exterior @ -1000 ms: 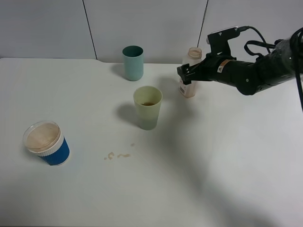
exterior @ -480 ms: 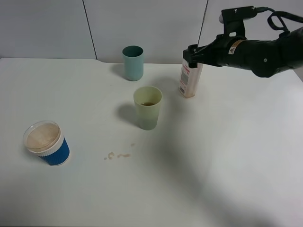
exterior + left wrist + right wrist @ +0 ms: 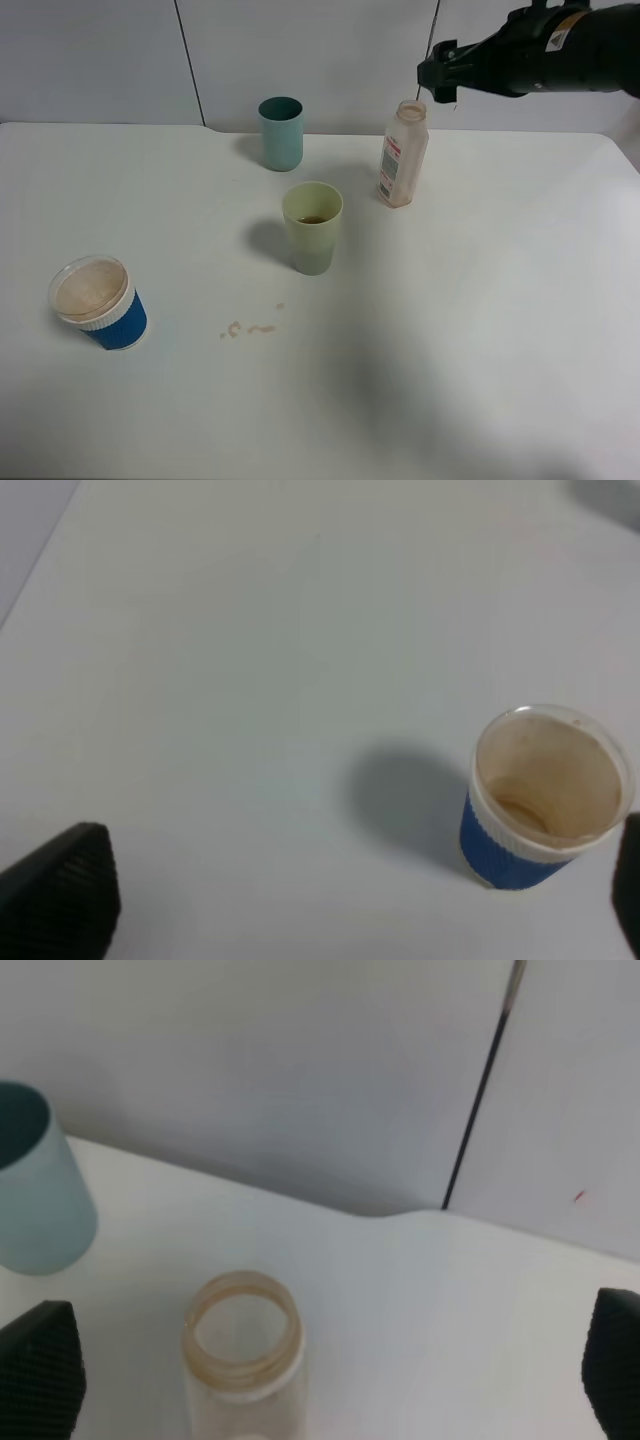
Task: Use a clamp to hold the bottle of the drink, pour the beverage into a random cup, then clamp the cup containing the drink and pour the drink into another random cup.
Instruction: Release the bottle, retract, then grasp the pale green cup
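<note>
Both jaw pairs gape wide and empty; the right gripper (image 3: 437,76) hangs above the uncapped bottle (image 3: 403,155), not touching; the left gripper (image 3: 345,900) overlooks the blue cup (image 3: 545,800).

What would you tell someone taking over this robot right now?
Right gripper: open, empty, hovering above the bottle, which stands upright.
Left gripper: open, empty, near the blue cup.
Done: some drink sits in the pale green cup.
To do: grip that cup and pour it into the blue cup.
Note the spilled drops on the table.
</note>
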You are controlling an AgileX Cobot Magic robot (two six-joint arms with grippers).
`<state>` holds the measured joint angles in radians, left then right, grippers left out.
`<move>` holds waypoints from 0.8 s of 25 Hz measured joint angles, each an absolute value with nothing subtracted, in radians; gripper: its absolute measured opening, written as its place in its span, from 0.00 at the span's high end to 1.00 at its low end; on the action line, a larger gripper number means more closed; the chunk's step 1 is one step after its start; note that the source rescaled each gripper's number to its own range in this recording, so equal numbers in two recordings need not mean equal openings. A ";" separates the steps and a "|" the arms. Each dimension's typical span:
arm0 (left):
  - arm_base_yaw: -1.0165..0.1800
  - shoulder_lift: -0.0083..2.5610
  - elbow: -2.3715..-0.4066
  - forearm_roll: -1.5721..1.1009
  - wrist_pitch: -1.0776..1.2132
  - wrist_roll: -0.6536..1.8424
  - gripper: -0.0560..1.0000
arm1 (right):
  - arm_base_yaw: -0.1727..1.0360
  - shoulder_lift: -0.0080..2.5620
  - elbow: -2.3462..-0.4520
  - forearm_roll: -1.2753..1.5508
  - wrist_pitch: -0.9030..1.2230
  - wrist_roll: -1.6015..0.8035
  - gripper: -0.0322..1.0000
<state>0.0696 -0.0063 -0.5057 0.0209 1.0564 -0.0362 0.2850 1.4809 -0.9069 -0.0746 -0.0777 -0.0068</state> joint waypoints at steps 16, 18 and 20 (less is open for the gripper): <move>0.070 -0.006 -0.506 0.021 1.056 -0.036 0.00 | 0.285 1.216 -0.907 -0.074 0.244 -0.057 0.00; 0.070 -0.006 -0.506 0.021 1.056 -0.036 0.00 | 0.285 1.186 -0.901 -0.074 0.250 -0.057 0.00; 0.070 -0.006 -0.506 0.021 1.056 -0.036 0.00 | 0.285 1.151 -0.883 -0.074 0.243 -0.057 0.00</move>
<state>0.0696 -0.0063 -0.5057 0.0209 1.0564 -0.0362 0.2850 1.1506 -0.8832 -0.0745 0.2425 -0.0575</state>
